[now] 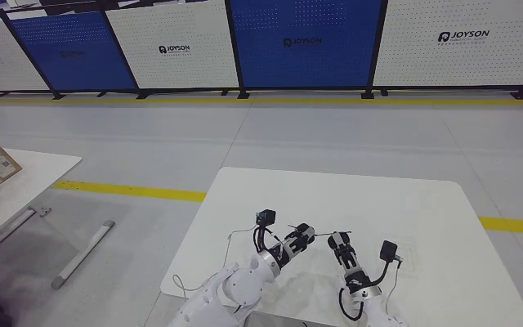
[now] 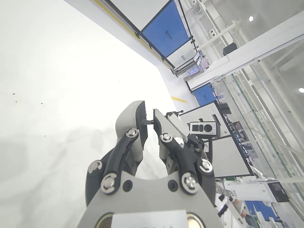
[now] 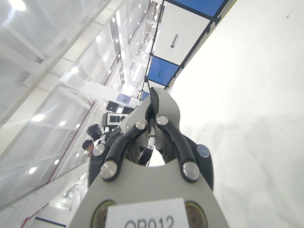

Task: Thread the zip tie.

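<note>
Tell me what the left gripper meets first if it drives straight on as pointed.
Probably nothing: ahead of the left gripper lies bare table. The right gripper sits off to the side, though depth is unclear.

This looks like a big industrial hall, a factory floor or a robot test area. A row of blue and white partition panels [image 1: 304,42] on black frames fences off the work space. The smooth grey floor [image 1: 245,131] carries a yellow safety line [image 1: 131,190]. A plain white table [image 1: 343,204] stands in the open, with a second table [image 1: 33,172] off to one side. The wrist views show a high ceiling with round lights [image 3: 16,2], long white beams [image 2: 261,48] and glass walls [image 2: 273,110]. Far back are what may be display screens [image 2: 193,69].
</note>
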Controlling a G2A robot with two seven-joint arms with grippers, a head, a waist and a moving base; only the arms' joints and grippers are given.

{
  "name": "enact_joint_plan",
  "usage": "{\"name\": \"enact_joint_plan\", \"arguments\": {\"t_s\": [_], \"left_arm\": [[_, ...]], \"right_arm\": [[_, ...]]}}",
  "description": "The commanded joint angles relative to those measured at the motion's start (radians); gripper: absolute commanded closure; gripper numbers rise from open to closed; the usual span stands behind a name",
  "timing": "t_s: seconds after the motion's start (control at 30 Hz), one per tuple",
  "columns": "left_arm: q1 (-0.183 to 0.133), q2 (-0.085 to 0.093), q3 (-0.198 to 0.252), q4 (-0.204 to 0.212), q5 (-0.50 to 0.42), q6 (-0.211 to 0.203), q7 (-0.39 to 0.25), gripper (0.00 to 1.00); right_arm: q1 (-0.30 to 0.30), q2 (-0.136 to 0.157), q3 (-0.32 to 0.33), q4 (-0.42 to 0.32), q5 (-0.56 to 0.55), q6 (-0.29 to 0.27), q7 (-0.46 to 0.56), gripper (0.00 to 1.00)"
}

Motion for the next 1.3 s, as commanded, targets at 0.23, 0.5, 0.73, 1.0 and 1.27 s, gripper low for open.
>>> {"name": "enact_joint_plan", "arguments": {"t_s": [0.23,0.5,0.73,1.0,1.27], "left_arm": [[-0.001,-0.003,0.001,0.005,0.0,0.0,-0.002,0.94],[0.003,-0.004,0.0,0.003,0.008,-0.001,0.003,1.0],[0.009,-0.003,0.001,-0.003,0.021,-0.007,-0.005,1.0],[0.016,-0.002,-0.003,-0.011,0.021,-0.02,-0.018,1.0],[0.02,-0.002,-0.007,-0.016,0.018,-0.017,-0.018,1.0]], "right_arm": [[-0.002,-0.004,0.004,0.002,-0.002,-0.001,0.002,1.0],[-0.001,-0.008,0.004,0.007,-0.007,-0.005,0.006,1.0],[0.0,-0.01,0.003,0.008,-0.018,0.005,0.02,1.0],[0.007,-0.014,-0.004,0.013,-0.026,0.016,0.034,1.0],[0.005,-0.017,-0.001,0.01,-0.029,0.009,0.036,1.0]]}}
